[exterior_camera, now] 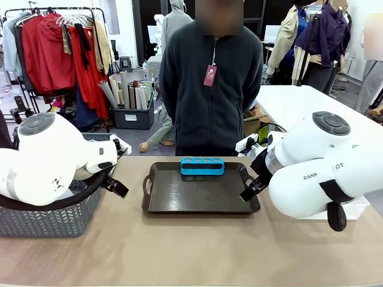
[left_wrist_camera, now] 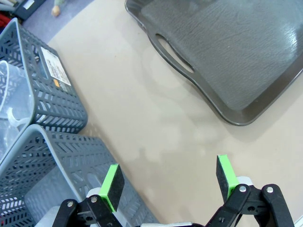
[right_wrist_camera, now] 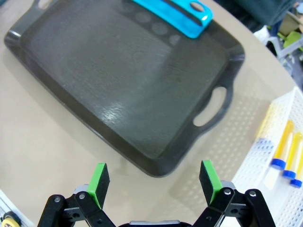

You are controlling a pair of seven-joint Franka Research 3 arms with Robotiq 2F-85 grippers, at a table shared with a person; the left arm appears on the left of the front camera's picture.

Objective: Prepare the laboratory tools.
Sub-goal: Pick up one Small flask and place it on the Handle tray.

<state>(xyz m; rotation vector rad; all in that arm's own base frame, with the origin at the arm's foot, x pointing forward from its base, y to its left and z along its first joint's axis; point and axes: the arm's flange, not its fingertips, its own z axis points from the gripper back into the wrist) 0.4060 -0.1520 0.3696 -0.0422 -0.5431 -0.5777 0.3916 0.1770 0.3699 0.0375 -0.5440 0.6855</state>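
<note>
You are at the very start. The dark brown moulded plastic tray (exterior_camera: pixel 197 194), glossy and leather-grained with cut-out handles, sits mid-frame in the front view. It carries nothing but the bright blue four-hole rack (exterior_camera: pixel 202 167) at its far edge, and every hole is empty.

At the right edge of the right wrist view, the small amber-filled tubes with blue caps (right_wrist_camera: pixel 283 144) lie side by side in a white perforated bin (right_wrist_camera: pixel 255 170). You can count three there.

At the left of the left wrist view are two grey slatted plastic baskets (left_wrist_camera: pixel 57 99). One holds clear curved ware (left_wrist_camera: pixel 9 90), cropped too tightly to tell beaker from flask.

Your left gripper (left_wrist_camera: pixel 169 182) is spread wide and empty over bare tabletop. Your right gripper (right_wrist_camera: pixel 155 179) is likewise released, at the tray's near corner. By the look of it, all loading is left.
</note>
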